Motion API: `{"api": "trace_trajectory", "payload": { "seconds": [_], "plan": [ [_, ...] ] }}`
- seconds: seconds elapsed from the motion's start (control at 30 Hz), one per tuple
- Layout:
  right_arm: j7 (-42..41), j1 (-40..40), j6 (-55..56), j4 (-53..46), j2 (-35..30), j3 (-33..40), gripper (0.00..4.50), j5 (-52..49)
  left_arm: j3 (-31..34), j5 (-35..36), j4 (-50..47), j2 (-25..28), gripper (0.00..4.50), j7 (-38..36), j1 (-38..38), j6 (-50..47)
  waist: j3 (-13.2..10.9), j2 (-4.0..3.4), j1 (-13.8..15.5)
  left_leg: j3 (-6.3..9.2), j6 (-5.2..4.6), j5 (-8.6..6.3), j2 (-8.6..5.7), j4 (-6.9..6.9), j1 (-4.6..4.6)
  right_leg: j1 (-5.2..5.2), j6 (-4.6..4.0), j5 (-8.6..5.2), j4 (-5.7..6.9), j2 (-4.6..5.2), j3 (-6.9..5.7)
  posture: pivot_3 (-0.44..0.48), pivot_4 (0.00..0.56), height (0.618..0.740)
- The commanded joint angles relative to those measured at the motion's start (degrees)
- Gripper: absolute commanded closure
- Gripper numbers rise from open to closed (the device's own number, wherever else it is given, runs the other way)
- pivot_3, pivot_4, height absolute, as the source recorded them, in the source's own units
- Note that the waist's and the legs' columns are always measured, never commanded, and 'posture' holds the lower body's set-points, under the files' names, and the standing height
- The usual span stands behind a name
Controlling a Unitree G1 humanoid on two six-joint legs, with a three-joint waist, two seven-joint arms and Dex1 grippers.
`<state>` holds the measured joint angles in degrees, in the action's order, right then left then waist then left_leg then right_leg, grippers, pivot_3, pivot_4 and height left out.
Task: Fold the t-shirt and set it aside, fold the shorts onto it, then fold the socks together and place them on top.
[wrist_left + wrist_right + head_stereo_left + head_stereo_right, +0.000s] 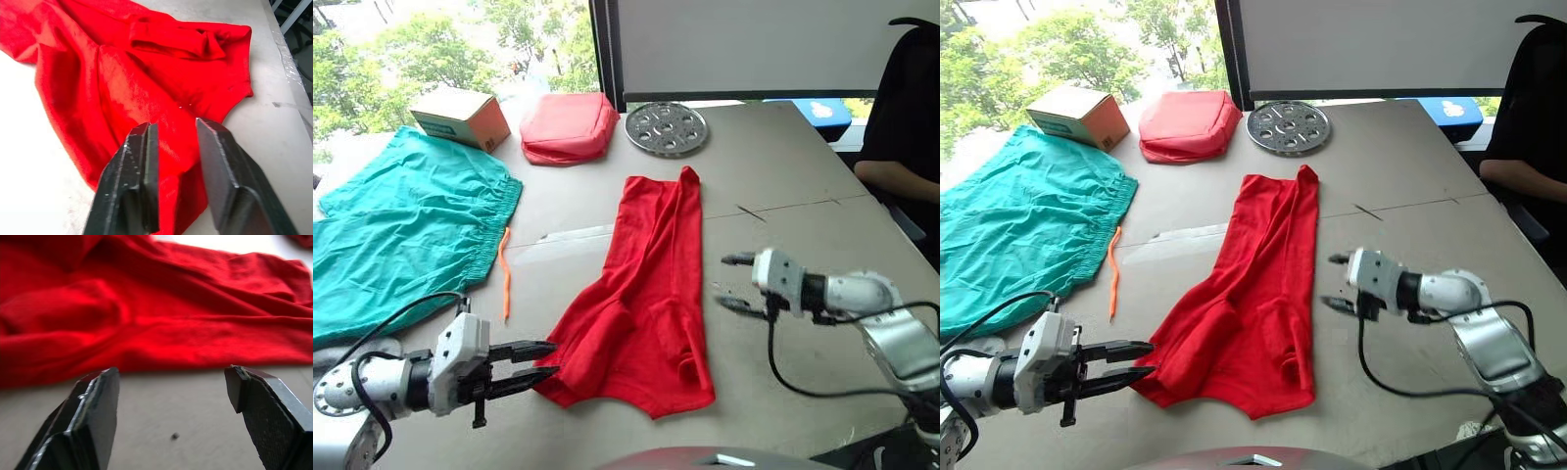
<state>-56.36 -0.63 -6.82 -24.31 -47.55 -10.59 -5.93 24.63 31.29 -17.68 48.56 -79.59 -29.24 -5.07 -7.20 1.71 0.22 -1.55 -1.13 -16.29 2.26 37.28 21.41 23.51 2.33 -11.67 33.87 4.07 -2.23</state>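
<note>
The t-shirt (646, 299) lies rumpled on the worktop (783, 166), folded roughly lengthwise into a long strip that runs away from both pincers, its wider, bunched end nearest them. The left pincer (540, 366) sits at that near corner with its two black fingers slightly parted and the red cloth edge lying just ahead of and between their tips; whether the pads already touch the cloth cannot be told, and it holds nothing firmly. The right pincer (736, 282) hovers just beside the strip's other long edge, spread wide and empty, bare worktop beneath it. The cloth looks thin, light and limp, so it will likely sag and slide rather than hold a crease; the surest holds seem to be the hemmed corners at the near end, pinched low against the surface. Beyond the left pincer's outer side the teal shorts (401, 235) lie spread, their orange drawstring (505, 274) trailing between them and the shirt. Farther off sit a padded red pouch (568, 127), a cardboard box (462, 117) and a perforated metal disc (666, 128). Open room lies past the right pincer toward the worktop's edge, where a seated person's arm (891, 176) rests.
</note>
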Motion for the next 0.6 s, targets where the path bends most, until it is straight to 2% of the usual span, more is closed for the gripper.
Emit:
{"api": "trace_trajectory", "payload": {
  "seconds": [0.03,0.13,0.23,0.4,0.6],
  "plan": [
    [-0.2,4.5,16.8,-2.2,-3.7,2.5,0.00,5.6,1.5,-2.6,6.1,0.7,1.23,-6.2,0.6,10.9,0.0,0.00,-0.5,-0.18,0.01,0.01,0.08,0.02,-0.11,-0.06,0.01,0.00,0.06,0.00,0.06,0.000,0.150,0.740],
    [2.8,7.3,29.4,1.8,-5.4,1.3,0.00,13.0,0.7,-5.7,13.5,0.8,1.23,-9.6,3.1,21.4,0.0,0.00,-0.5,-0.27,0.05,0.01,0.13,0.12,-0.44,-0.09,0.01,0.00,0.13,0.02,0.12,0.000,0.150,0.740],
    [6.5,6.6,35.5,4.7,-3.7,-0.5,0.00,18.3,-0.8,-6.9,16.9,0.4,1.23,-10.4,5.1,26.9,0.0,0.06,-0.3,-0.40,0.05,0.01,0.22,0.16,-0.48,-0.07,0.01,0.00,0.12,0.04,0.16,0.000,0.150,0.740],
    [10.3,5.3,41.7,7.4,-0.4,-3.7,0.00,24.6,-3.1,-7.7,20.6,0.6,1.23,-11.5,7.9,32.9,0.1,0.24,0.3,-0.50,0.01,-0.04,0.16,0.08,-0.48,-0.06,-0.05,0.04,0.13,0.02,0.31,0.000,0.150,0.740],
    [12.0,4.2,46.4,9.4,0.3,-6.5,0.00,28.1,-7.1,-8.5,25.2,1.3,1.23,-12.8,12.4,39.7,0.2,0.40,0.4,-0.51,-0.03,-0.08,0.23,-0.01,-0.60,-0.07,-0.14,0.09,0.18,-0.05,0.31,0.000,0.150,0.740]
  ]
}}
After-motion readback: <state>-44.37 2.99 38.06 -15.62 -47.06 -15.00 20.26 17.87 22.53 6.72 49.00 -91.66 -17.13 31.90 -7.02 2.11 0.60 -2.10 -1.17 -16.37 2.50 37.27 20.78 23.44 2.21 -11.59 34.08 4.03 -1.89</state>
